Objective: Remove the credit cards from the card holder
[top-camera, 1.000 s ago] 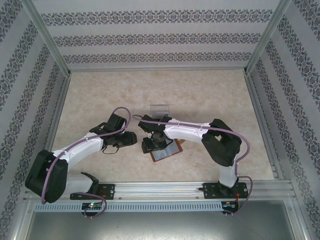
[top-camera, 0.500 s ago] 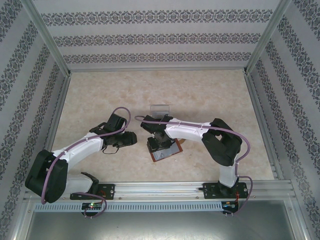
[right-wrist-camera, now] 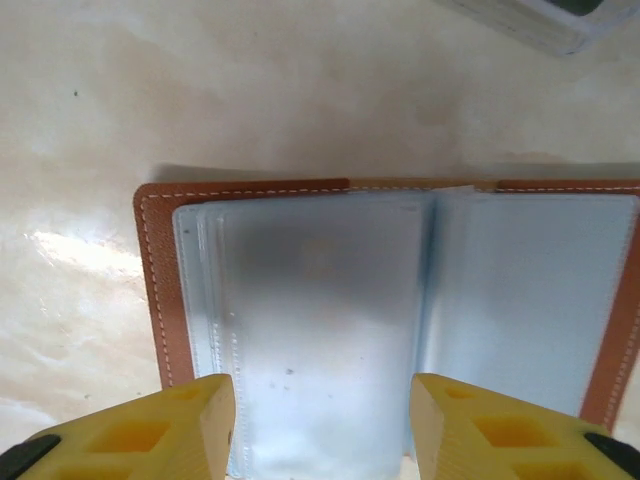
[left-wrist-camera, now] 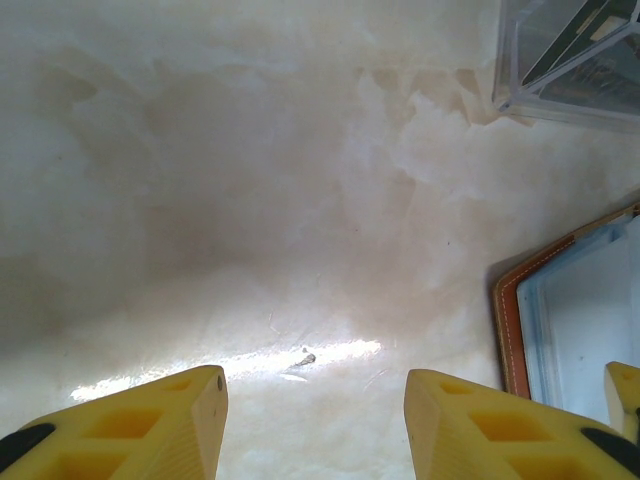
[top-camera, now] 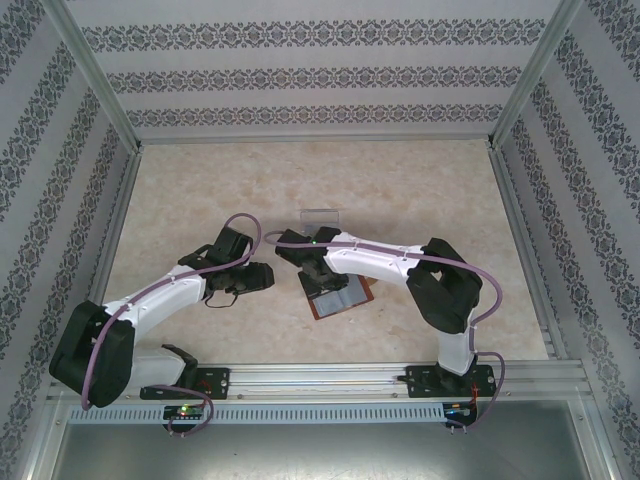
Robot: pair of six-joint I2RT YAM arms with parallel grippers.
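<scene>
- The right gripper [right-wrist-camera: 320, 405] is hovering just over the card holder [right-wrist-camera: 330, 290]. Its yellow fingers [right-wrist-camera: 150, 430] are standing apart and holding nothing.
- The left gripper [left-wrist-camera: 315, 400] is hanging over the bare table [left-wrist-camera: 250, 200], just to the left of the card holder. Its fingers are apart too, with nothing between them.
- The card holder is lying open and flat near the middle of the table. A brown leather edge is going round its cloudy blue-grey pockets.
- The pockets are too cloudy for me to tell which ones are hiding the credit cards.
- I am guessing the cards are light, thin, stiff and slippery. Pinching one by a poking-out edge and sliding it out is looking best.
- The holder is looking soft and light, so it may be dragged along unless the other gripper is pressing it down.
- A clear tray [top-camera: 322, 218] is sitting just on the far side of the holder.
</scene>
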